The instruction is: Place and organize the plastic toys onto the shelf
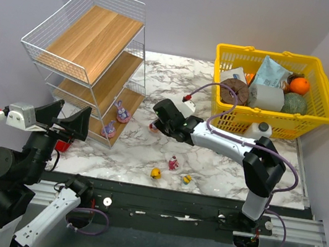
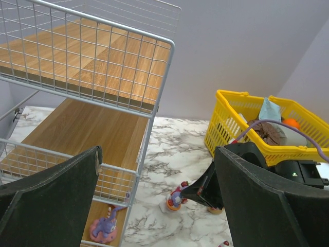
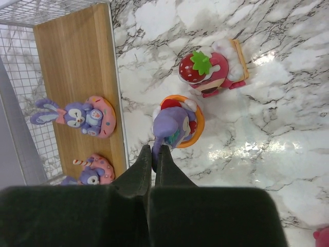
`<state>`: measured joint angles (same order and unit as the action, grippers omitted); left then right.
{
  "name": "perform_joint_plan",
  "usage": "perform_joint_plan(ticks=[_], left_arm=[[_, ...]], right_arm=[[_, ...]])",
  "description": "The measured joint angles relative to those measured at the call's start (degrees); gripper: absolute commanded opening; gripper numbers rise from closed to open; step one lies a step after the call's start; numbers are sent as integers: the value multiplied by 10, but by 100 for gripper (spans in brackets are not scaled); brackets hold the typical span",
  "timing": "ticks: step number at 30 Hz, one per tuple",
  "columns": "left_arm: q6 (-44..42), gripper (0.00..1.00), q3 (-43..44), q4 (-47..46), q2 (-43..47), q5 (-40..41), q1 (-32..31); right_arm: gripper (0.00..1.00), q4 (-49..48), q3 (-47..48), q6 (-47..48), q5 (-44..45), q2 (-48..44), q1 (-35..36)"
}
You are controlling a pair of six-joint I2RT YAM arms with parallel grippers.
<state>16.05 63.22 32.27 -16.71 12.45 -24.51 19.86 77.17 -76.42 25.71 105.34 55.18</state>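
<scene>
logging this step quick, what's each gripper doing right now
left gripper: open, empty
right gripper: shut at the purple toy; grip unclear

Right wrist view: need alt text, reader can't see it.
The shut right gripper reaches toward a purple toy on an orange base, its tips at the toy's edge; a grip cannot be confirmed. A strawberry toy lies beyond on the marble table, and two purple bunnies sit on the shelf board at left.
</scene>
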Motion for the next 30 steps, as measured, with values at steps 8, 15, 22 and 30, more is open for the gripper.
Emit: perform_joint_plan(ticks=[8, 15, 22, 30], left_arm=[[0, 99, 0, 0, 0, 0, 0], [0, 99, 0, 0, 0, 5, 0], [-2, 99, 0, 1, -1, 9, 0], [-5, 99, 0, 2, -7, 11, 0]], right_arm=[[1, 24, 77, 66, -1, 9, 0], [1, 35, 210, 116, -1, 74, 0], [1, 59, 316, 144, -4, 169, 0], [1, 76, 389, 149, -13, 234, -10]])
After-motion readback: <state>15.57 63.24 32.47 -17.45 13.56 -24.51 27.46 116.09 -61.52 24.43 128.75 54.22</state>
